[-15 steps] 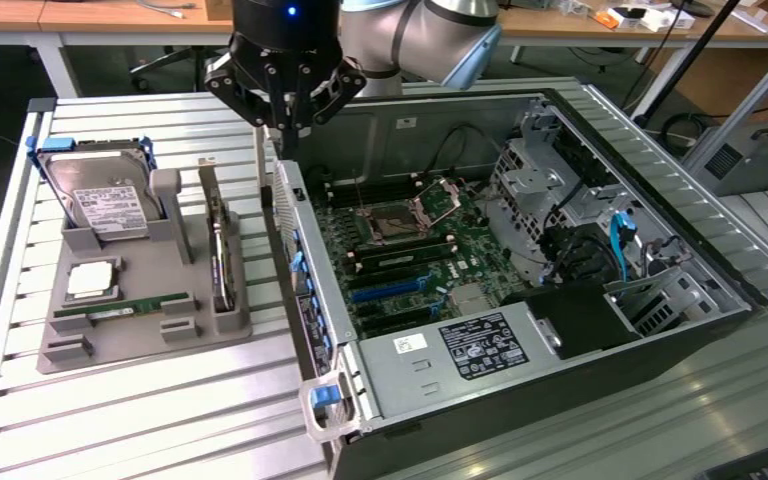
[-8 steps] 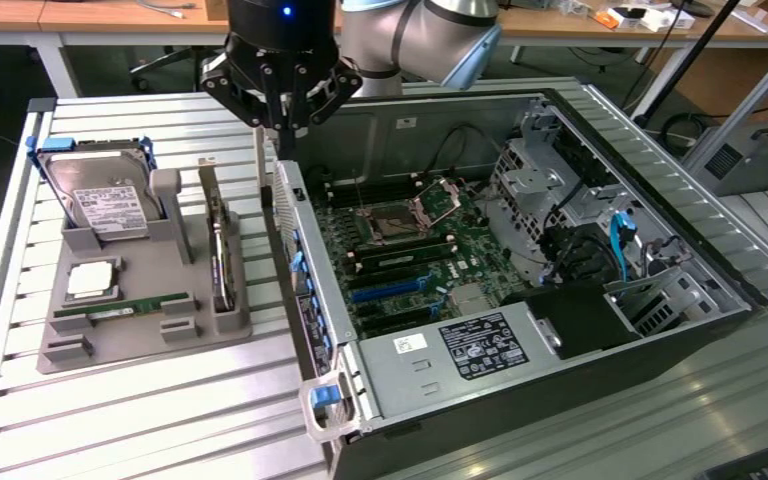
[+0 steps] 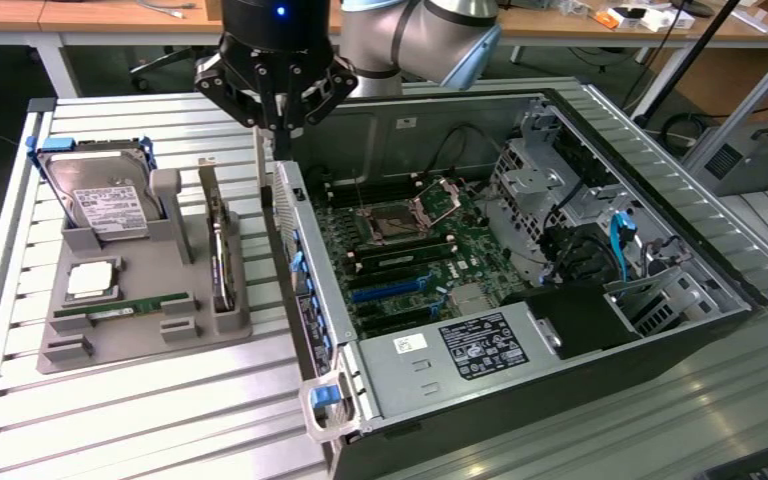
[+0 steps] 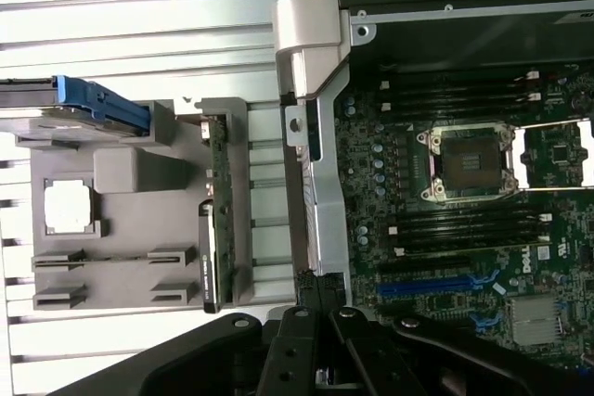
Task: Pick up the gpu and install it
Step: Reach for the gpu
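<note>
One card, the gpu point(image 3: 220, 240), stands on edge in the grey holder point(image 3: 144, 285) left of centre, while our gripper point(image 3: 281, 125) hangs closed and empty at the frame's top; we judge a clean pick needs jaws spread and squared over its upper edge.

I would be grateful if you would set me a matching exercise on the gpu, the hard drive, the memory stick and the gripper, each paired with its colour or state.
Things:
1. gpu
2. hard drive
3. memory stick
4. gripper

Descriptions:
A. shut, above the edge of the open computer case
B. narrow and green
C. black, standing on edge in the gray holder
D. silver with a white label, in a blue frame

Pairs: 1-C; 2-D; 3-B; 4-A
</note>
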### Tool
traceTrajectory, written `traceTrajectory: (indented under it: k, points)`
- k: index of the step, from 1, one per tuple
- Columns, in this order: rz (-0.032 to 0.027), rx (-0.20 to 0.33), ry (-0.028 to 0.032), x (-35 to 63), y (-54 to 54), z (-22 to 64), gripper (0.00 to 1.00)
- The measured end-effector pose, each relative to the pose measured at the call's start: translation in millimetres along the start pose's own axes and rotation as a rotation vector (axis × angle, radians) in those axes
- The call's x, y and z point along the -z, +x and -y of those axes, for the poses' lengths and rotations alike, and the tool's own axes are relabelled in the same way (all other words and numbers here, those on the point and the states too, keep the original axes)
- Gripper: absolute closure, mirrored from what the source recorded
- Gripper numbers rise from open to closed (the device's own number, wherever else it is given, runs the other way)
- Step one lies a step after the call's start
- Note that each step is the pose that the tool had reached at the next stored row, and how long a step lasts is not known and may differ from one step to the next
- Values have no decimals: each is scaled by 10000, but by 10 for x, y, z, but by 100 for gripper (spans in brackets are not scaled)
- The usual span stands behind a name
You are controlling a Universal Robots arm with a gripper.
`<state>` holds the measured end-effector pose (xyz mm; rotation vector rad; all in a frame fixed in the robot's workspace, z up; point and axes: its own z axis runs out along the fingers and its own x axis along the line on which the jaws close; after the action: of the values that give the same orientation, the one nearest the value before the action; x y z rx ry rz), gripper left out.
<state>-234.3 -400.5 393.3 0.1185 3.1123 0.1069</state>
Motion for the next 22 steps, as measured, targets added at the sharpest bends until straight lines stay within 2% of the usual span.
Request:
traceTrajectory:
  k: [22]
  points:
    - [-1,0,0,3,108,12,89]
